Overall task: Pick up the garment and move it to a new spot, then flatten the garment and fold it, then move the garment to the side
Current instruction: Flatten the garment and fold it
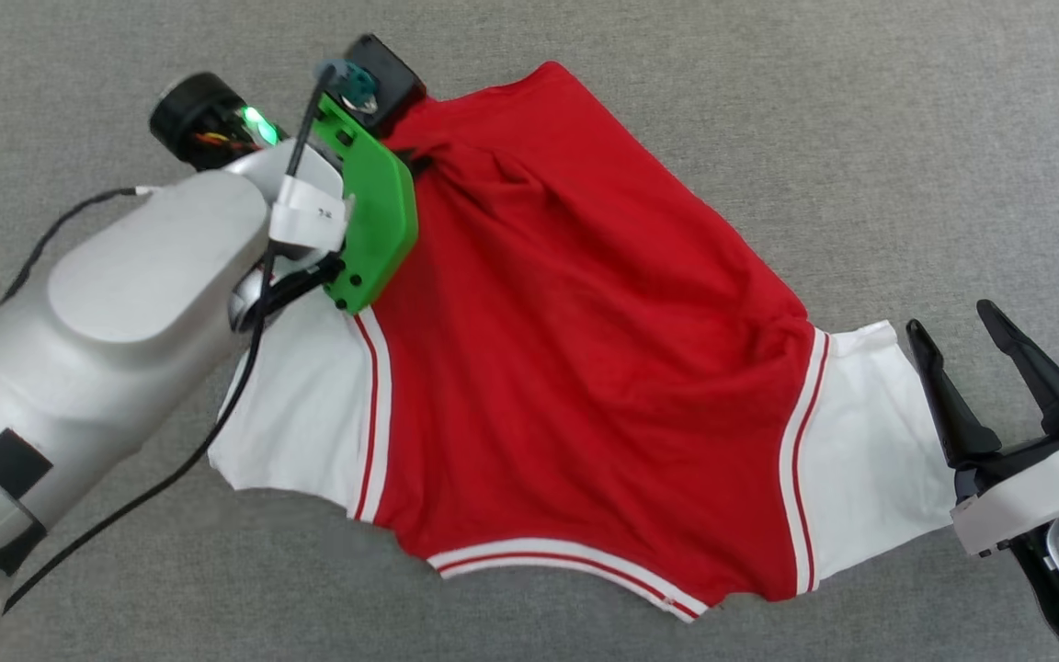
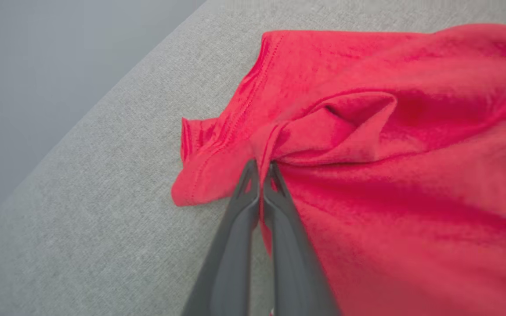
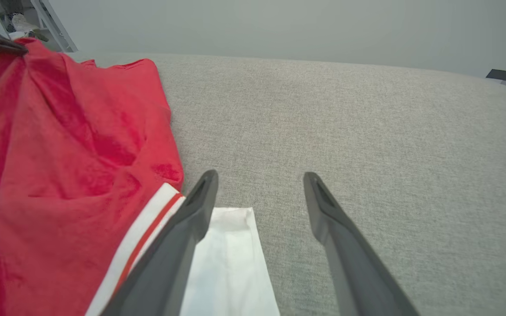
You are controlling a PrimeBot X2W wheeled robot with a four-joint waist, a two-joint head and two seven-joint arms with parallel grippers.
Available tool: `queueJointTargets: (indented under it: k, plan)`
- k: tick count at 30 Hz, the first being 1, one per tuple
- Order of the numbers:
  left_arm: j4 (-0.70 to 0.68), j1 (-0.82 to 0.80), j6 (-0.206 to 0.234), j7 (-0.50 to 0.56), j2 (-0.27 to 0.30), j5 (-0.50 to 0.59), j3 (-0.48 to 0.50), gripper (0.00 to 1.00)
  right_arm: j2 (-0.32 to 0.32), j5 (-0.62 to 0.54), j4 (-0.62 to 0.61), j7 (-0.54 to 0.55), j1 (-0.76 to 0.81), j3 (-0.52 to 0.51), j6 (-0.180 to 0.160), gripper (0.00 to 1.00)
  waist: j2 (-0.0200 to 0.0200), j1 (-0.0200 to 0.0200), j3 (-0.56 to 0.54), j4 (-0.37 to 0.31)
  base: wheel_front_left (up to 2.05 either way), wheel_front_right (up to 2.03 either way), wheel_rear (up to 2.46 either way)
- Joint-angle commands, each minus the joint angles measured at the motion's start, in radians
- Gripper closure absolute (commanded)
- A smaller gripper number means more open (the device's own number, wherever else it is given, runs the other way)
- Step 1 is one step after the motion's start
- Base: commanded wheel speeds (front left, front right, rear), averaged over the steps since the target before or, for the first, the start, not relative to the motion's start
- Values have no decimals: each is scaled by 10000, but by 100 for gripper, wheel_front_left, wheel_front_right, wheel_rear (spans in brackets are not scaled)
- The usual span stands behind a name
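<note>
The garment [image 1: 585, 349] is soft knit cloth, its red body faintly sheeny and its white sleeves matt. The table [image 1: 860, 138] wears coarse, matt grey woven fabric. The left pincer [image 2: 262, 166] and right pincer [image 3: 260, 174] look like smooth, matt dark plastic. The green bracket [image 1: 378, 221] is smooth plastic.

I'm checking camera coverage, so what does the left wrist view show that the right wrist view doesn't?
Left wrist: a close look at the left gripper shut on a puckered fold of the red shirt. Right wrist: the open right gripper, the white sleeve and its striped trim. Both: the shirt's red body on the grey surface, with the left gripper's tip far off in the right wrist view.
</note>
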Motion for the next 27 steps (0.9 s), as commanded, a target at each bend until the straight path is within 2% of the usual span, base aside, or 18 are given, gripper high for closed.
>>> queueJointTargets:
  k: [1,6,11,12,13,16,19,21,23,27]
  plan:
    - [222,-171,22,-149,46,73,-15,100,38,-73,38,-102,-170,-9,-9,0,-1,-1,73,-109,0,0,0]
    - [1639,4,22,-788,-140,364,-128,100,102,-178,154,-210,-322,98,-9,0,-1,-1,207,-409,0,0,0]
    - [2573,967,22,-1001,-520,94,-197,98,168,-185,330,-282,-385,159,-9,0,-1,-1,83,-508,0,0,0]
    - [2691,1062,22,-1219,-546,141,-204,32,161,-177,352,-289,-386,143,-9,0,-1,-1,0,-489,0,0,0]
    - [2811,1113,22,-1559,-571,148,-199,0,146,-174,359,-297,-380,125,-9,0,-1,-1,-91,-456,0,0,0]
    - [3224,1214,61,-3110,-587,322,-37,0,19,-171,320,-257,-344,93,-9,0,-1,-1,-490,-323,0,0,0]
    - [3365,1479,483,-4698,-627,452,282,0,-206,-215,231,-112,-235,-22,-9,0,-1,-1,-1007,-96,0,0,0]
    - [3207,1708,982,-5329,-587,447,684,0,-416,-255,82,75,-143,-125,-9,0,-1,-1,-1346,79,0,0,0]
    - [2742,2030,1516,-5515,-481,472,1186,0,-704,-298,-145,377,-42,-199,-9,0,-1,-1,-1632,276,0,0,0]
    - [420,3138,2937,-5546,134,1295,2993,0,-1544,-353,-890,1118,-39,-178,-9,0,-1,-1,-1980,591,0,0,0]
